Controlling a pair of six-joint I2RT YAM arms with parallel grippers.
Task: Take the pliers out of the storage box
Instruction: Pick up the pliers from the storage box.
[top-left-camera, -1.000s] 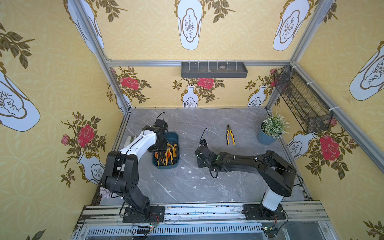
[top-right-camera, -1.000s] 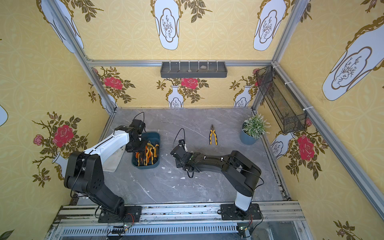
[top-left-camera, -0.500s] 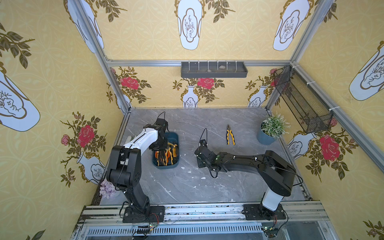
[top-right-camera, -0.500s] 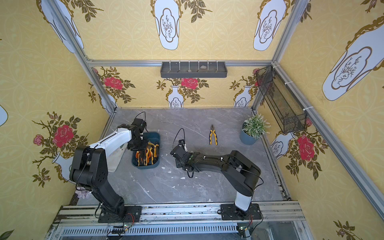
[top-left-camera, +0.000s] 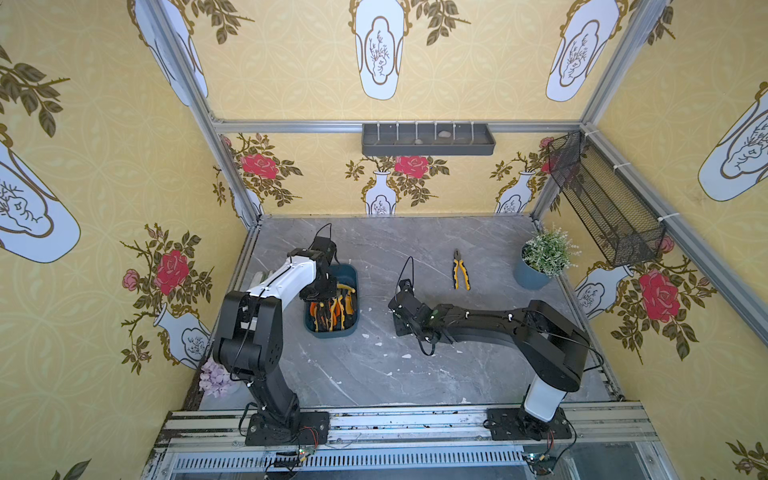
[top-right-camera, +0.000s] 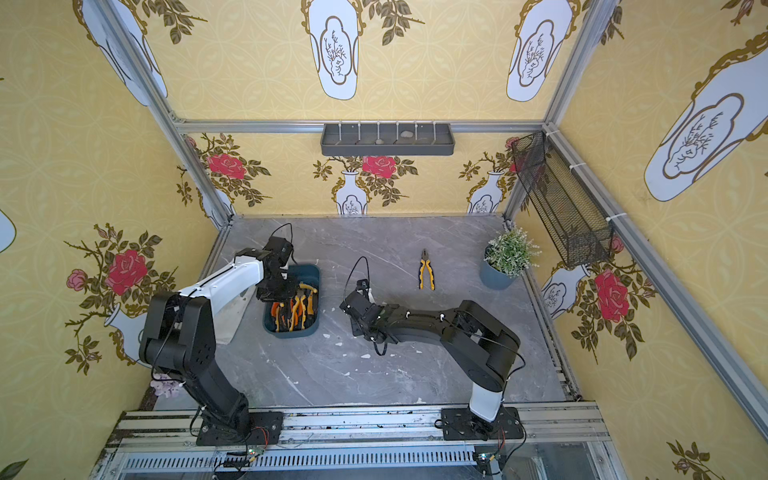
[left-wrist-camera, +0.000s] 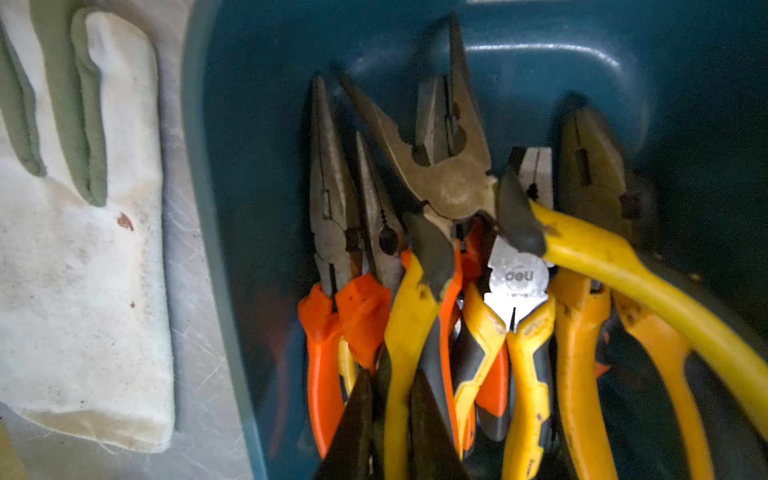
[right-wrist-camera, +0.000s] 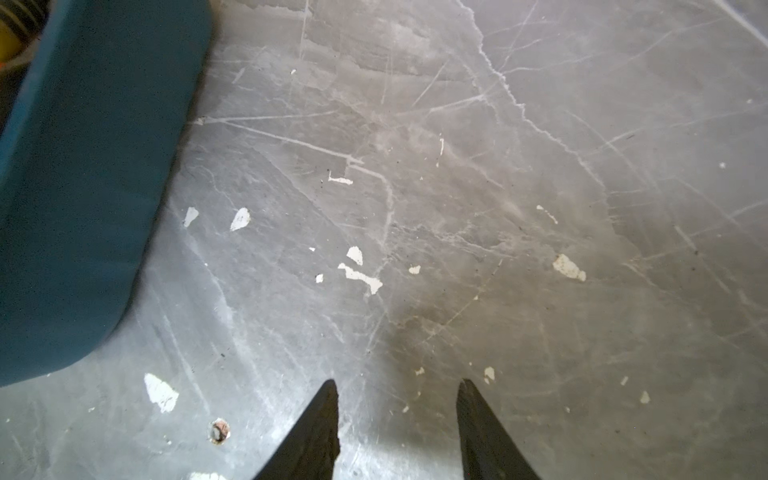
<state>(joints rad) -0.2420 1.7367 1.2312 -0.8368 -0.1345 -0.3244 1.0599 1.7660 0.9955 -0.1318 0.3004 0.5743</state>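
Left gripper (left-wrist-camera: 390, 376) jaws seen clenched on yellow-handled pliers (left-wrist-camera: 409, 316) inside dark teal plastic storage box (left-wrist-camera: 257, 124). Right gripper (right-wrist-camera: 397, 386) jaws spread, nothing grasped, above grey marble bench (right-wrist-camera: 457, 187).

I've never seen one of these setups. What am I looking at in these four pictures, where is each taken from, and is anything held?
Two robot arms, left and right, stand at a grey table. Two pictures look down from overhead, nearly alike; two come from cameras on the wrists. The left gripper reaches into a blue storage box of pliers, its fingertips either side of one yellow handle; whether they pinch it yet is unclear. The right gripper is open and empty over the table. Also on the table: one loose pair of pliers, a white glove beside the box, a potted plant.
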